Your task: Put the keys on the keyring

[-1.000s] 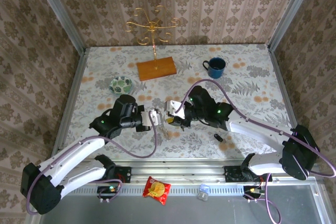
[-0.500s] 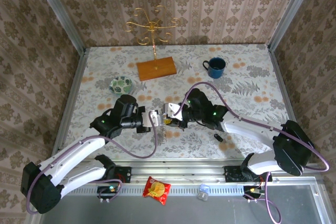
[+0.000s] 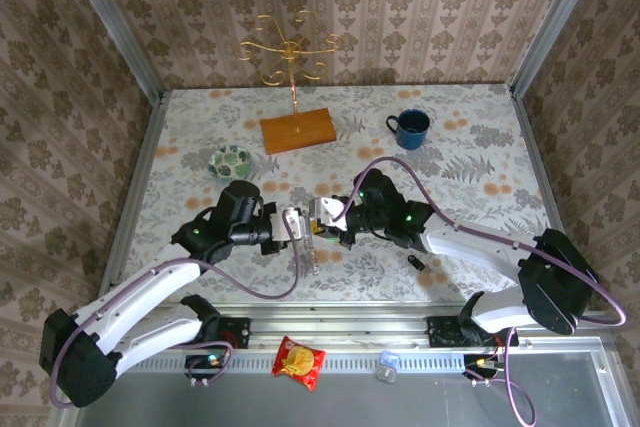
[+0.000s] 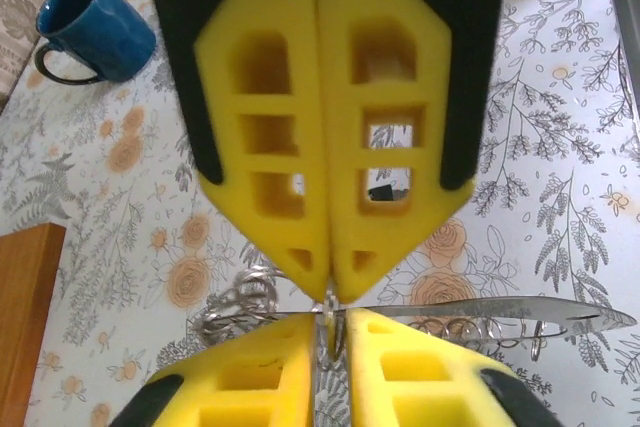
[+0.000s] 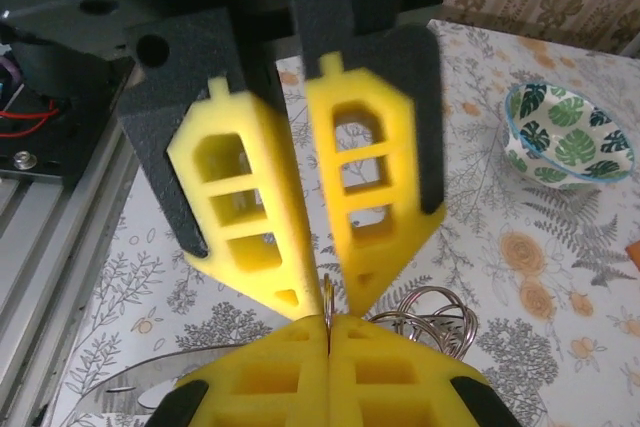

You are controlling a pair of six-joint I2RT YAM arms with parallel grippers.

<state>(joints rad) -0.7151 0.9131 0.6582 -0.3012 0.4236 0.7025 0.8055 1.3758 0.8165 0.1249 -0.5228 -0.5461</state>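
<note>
The left gripper (image 4: pixel 330 322) and right gripper (image 5: pixel 328 327) meet tip to tip, the left slightly open, the right pinched closed on what seems a thin wire ring (image 5: pixel 327 299), seen edge-on. The keyring (image 4: pixel 500 312), a flat band, stretches sideways just beside those tips. The black key (image 3: pixel 418 262) lies on the table (image 3: pixel 480 197), nearer the right arm.

The left gripper (image 3: pixel 300 226) and the right gripper (image 3: pixel 316 224) are meeting tip to tip, the left slightly open, the right pinched closed, over the middle of the flower-printed table (image 3: pixel 480 162). Their arms are barring the near half from either side. The large grey-beige flat-band keyring (image 4: pixel 490 310) is jutting sideways from the pinch, with a cluster of small wire rings (image 4: pixel 232 303) just beside it. A tiny all-black key (image 3: pixel 418 262) is lying near the right arm. Farther back, a small green patterned bowl (image 3: pixel 231 161), a wooden board (image 3: pixel 298 131) carrying a gold wire stand (image 3: pixel 288 52), and a blue mug (image 3: pixel 410 128) are standing well apart, leaving open lanes between them.
</note>
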